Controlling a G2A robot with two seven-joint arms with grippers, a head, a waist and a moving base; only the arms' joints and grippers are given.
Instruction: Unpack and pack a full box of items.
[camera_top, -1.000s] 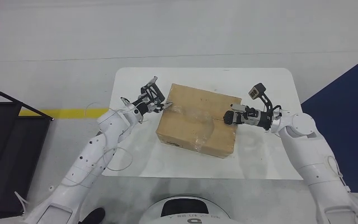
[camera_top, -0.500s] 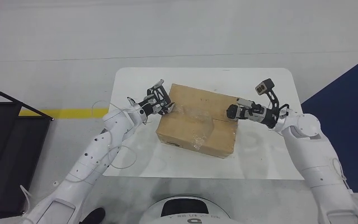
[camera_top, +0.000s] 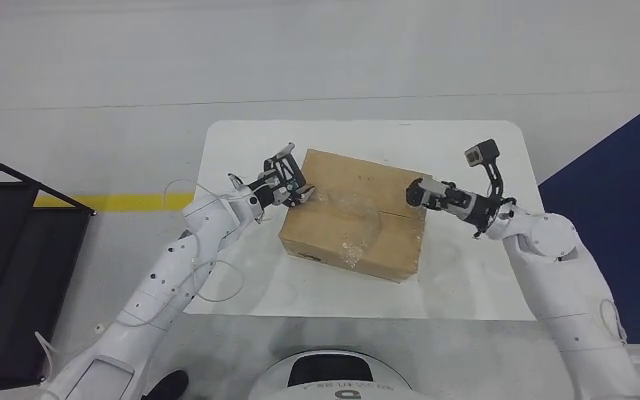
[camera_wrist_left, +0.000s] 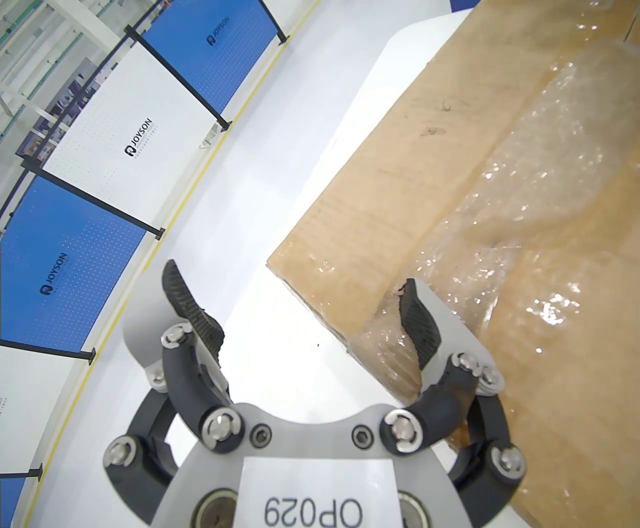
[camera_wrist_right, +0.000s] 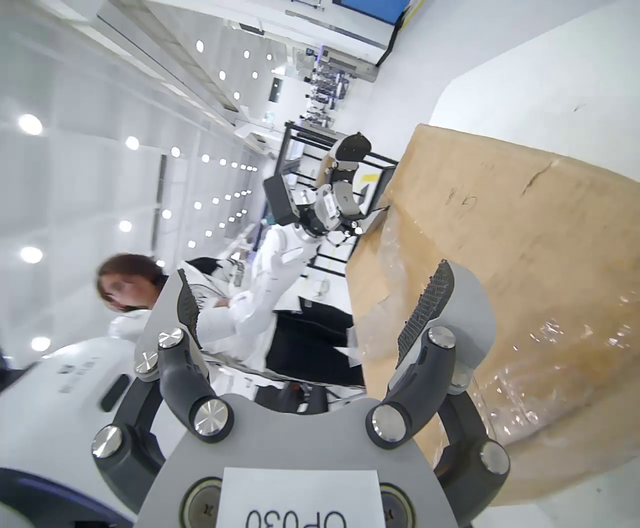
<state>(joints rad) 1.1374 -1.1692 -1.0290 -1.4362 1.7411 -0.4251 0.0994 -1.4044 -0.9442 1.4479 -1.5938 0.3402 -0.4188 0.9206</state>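
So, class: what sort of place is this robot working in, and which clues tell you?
Probably an industrial hall or robot test floor: a yellow floor line, blue and white barrier panels, rows of ceiling lights, and a taped cardboard box on a white table.

A closed brown cardboard box (camera_top: 330, 180) sits askew in the middle of the white worktop (camera_top: 250, 290), with wrinkled clear tape (camera_top: 362, 226) along its top seam. The left claw (camera_top: 291, 186) is at the box's left end, fingers spread. The right claw (camera_top: 414, 191) is at the opposite end, by the top edge.
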